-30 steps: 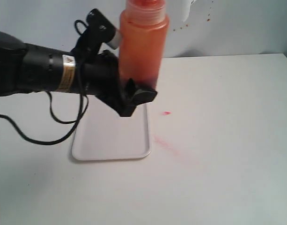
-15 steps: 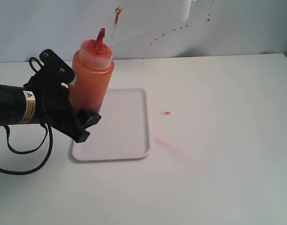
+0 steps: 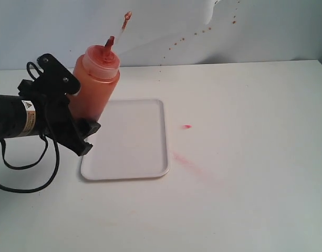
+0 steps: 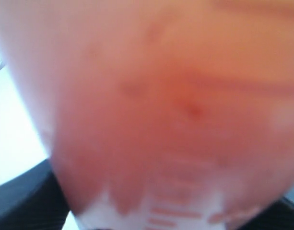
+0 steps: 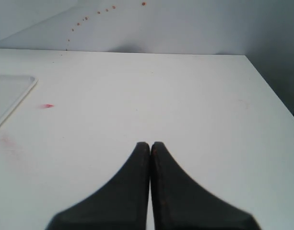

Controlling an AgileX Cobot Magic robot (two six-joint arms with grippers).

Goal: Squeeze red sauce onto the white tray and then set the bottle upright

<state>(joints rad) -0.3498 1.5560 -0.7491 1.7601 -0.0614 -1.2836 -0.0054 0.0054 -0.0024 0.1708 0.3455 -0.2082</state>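
My left gripper [image 3: 79, 118] is shut on the lower body of the orange-red bottle [image 3: 93, 86], which leans a little to the right, nozzle [image 3: 108, 43] up, over the left edge of the white tray [image 3: 137, 142]. The clear cap strap [image 3: 126, 18] sticks up from the nozzle. The bottle [image 4: 156, 105] fills the left wrist view as an orange blur. A small blob of red sauce [image 3: 187, 126] lies on the table right of the tray, also seen as the red sauce blob [image 5: 48, 106]. My right gripper [image 5: 150, 144] is shut, empty, above bare table.
A faint pink smear [image 3: 188, 163] marks the table beside the tray's right corner. Small brown splatter dots [image 3: 203, 30] run along the back wall. A black cable [image 3: 24, 168] hangs from the left arm. The tray corner [image 5: 12, 91] shows in the right wrist view.
The left arm has pulled back left and come down with the bottle, from high over the tray's right side to low at its left edge. The bottle now leans slightly.
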